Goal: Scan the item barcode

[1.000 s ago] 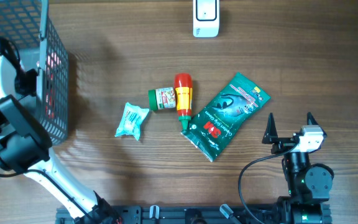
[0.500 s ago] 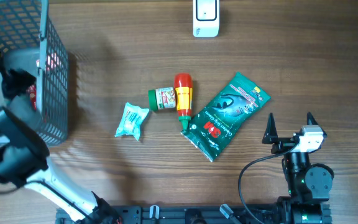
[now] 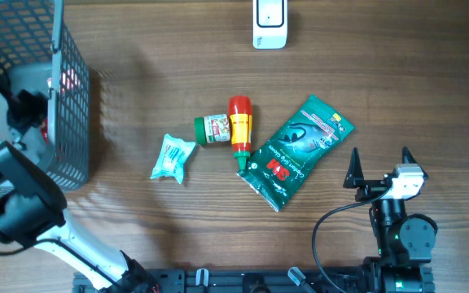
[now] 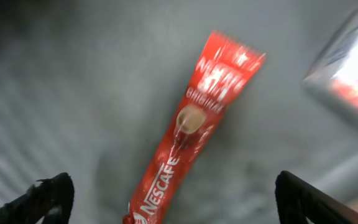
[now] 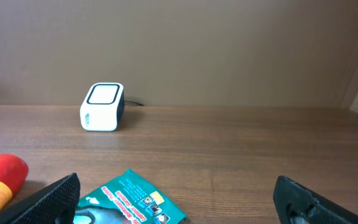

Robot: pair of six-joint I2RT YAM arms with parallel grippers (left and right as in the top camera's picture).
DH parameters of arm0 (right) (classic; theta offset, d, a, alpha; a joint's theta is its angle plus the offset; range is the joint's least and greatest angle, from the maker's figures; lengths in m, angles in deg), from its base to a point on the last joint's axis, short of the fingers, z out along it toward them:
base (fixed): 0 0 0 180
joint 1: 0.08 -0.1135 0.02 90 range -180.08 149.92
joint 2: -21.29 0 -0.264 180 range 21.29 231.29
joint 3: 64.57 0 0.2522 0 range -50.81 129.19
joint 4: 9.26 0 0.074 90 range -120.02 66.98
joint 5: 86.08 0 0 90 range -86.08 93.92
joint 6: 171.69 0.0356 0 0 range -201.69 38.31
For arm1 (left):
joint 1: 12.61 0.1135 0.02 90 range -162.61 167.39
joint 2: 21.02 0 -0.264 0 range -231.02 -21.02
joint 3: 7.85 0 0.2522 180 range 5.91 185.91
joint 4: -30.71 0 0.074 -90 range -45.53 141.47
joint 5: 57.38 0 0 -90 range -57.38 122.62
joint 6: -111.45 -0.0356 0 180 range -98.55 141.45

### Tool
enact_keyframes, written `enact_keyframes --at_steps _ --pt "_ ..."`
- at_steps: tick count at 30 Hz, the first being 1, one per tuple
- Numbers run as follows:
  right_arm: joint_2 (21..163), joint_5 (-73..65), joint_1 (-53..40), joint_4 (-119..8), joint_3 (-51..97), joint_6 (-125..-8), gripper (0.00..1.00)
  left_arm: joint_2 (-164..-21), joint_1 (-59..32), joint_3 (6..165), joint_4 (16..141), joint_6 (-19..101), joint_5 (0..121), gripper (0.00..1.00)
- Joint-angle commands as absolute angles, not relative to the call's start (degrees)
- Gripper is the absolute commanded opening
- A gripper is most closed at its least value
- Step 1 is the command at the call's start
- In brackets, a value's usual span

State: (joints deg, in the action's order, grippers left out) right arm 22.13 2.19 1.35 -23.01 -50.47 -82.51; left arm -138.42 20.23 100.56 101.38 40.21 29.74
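A red Nescafe sachet (image 4: 188,146) lies flat on the grey floor of the wire basket (image 3: 72,122). My left gripper (image 4: 173,193) hangs just above it, open, its dark fingertips (image 4: 51,193) far apart on either side of the sachet's lower end and not touching it. From overhead, the left arm (image 3: 10,175) reaches into the basket and hides the gripper. The white barcode scanner (image 3: 269,23) (image 5: 102,107) stands at the table's far edge. My right gripper (image 3: 379,163) (image 5: 176,193) rests open and empty at the near right.
At mid table lie a green 3M pouch (image 3: 297,150) (image 5: 132,199), a red squeeze bottle (image 3: 240,124) (image 5: 2,177), a small green-lidded jar (image 3: 212,129) and a pale teal packet (image 3: 173,157). A silvery white pack (image 4: 353,68) lies in the basket beside the sachet.
My left arm has risen a little in the basket. The right arm and the items on the table have not moved.
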Motion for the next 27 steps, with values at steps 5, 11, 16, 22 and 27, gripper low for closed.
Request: enact_keyframes --at_steps 5,11,16,22,27 --pt "21.89 1.25 1.02 -22.90 -50.50 -83.19 1.00 -141.90 19.86 95.25 98.86 39.67 30.25 0.88" --pt "21.89 1.25 1.02 -22.90 -50.50 -83.19 1.00 -142.60 19.88 89.00 94.36 39.71 30.18 0.29" --pt "21.89 1.25 1.02 -22.90 -50.50 -83.19 1.00 -141.83 19.93 87.45 94.86 33.41 27.27 0.04" --pt "21.89 1.25 1.02 -22.90 -50.50 -83.14 1.00 -134.20 19.93 93.81 100.68 32.15 19.67 0.04" --pt "21.89 1.25 1.02 -22.90 -50.50 -83.19 1.00 -123.75 19.90 98.13 101.51 35.47 21.99 0.04"
